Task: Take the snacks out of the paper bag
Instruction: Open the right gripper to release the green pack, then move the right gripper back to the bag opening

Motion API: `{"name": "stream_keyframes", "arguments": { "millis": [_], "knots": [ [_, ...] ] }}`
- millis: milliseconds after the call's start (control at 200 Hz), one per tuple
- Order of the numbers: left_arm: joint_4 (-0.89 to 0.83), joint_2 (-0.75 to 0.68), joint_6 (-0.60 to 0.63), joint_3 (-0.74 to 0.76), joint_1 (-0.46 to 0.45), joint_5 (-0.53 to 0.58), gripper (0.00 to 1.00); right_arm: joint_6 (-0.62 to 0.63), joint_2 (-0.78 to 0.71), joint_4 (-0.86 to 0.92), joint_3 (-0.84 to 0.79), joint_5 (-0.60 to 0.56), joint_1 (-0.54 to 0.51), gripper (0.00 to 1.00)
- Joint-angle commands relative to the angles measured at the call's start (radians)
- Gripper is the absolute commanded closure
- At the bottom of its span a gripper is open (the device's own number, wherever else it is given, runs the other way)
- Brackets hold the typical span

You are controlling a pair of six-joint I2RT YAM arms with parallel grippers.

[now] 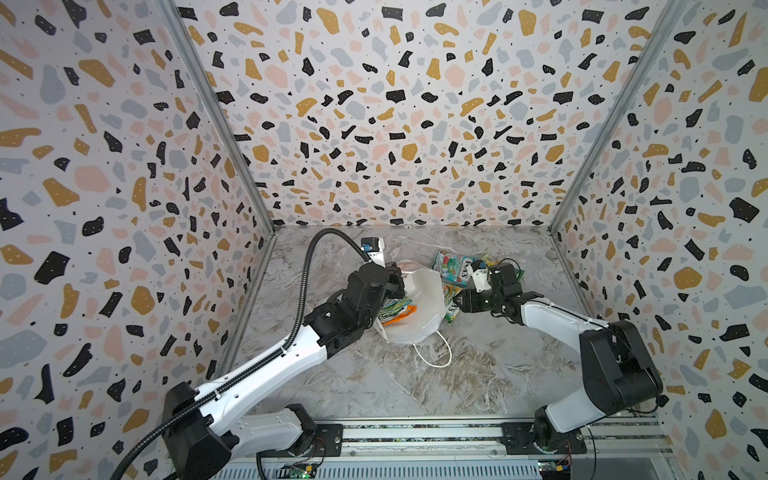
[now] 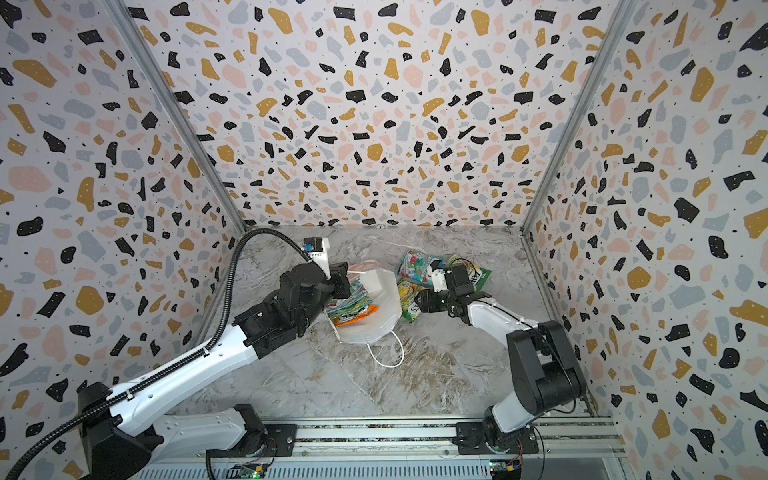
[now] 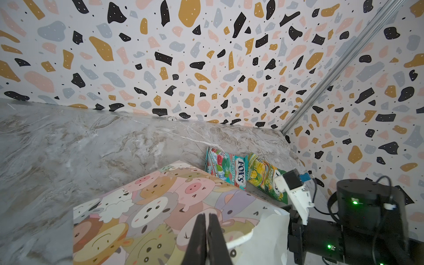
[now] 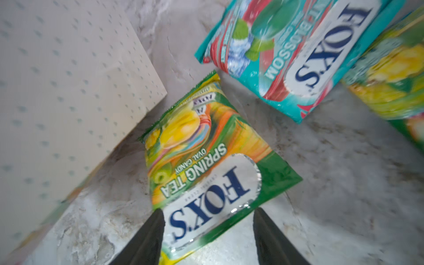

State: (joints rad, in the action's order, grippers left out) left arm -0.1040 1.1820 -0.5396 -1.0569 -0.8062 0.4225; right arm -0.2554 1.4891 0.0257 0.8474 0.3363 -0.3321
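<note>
- A small white paper bag (image 1: pixel 422 305), printed with cartoon animal faces in pink and tan on its outside, lies on its side near the middle of the grey marble bench (image 1: pixel 478 374). Its mouth opens toward the near edge.
- A white cord handle (image 1: pixel 436 353) trails from the mouth onto the bench.
- Inside the mouth, in both top views, lies a flat glossy orange packet (image 2: pixel 355 311) with at least one greenish packet (image 2: pixel 357 293) above it. How many are in there cannot be told.
- The left tool (image 3: pixel 207 215) sits at the bag's far left rim with its two black fingers pressed together over the printed side. Whether paper is pinched between them cannot be told.
- The right tool (image 4: pixel 208 211) is low beside the bag's right side, fingers spread well apart and gripping nothing.
- A flat glossy green-yellow FOX'S Spring Tea packet (image 4: pixel 206 160) lies on the bench between those fingers, its far corner just beside the bag wall.
- A teal-red FOX'S Mint Blossom packet (image 3: pixel 226 168) lies on the bench behind the bag's right side.
- A second green-yellow packet (image 3: pixel 263 176) lies touching the teal-red one, on the side away from the bag.
</note>
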Motion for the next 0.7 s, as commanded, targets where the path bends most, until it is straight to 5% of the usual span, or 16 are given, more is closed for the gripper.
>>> {"name": "stream_keyframes", "arguments": {
  "millis": [0, 355, 696],
  "knots": [
    [0.035, -0.015, 0.007, 0.004, -0.001, -0.001, 1.0, -0.031, -0.132, 0.002, -0.023, 0.017, 0.002, 0.36],
    [0.062, -0.014, 0.005, 0.005, -0.001, -0.009, 1.0, -0.175, -0.446, -0.039, -0.091, 0.239, -0.053, 0.37],
    [0.133, -0.009, -0.012, 0.023, -0.001, -0.066, 1.0, -0.178, -0.436, -0.08, -0.058, 0.336, -0.285, 0.41]
  ]
}}
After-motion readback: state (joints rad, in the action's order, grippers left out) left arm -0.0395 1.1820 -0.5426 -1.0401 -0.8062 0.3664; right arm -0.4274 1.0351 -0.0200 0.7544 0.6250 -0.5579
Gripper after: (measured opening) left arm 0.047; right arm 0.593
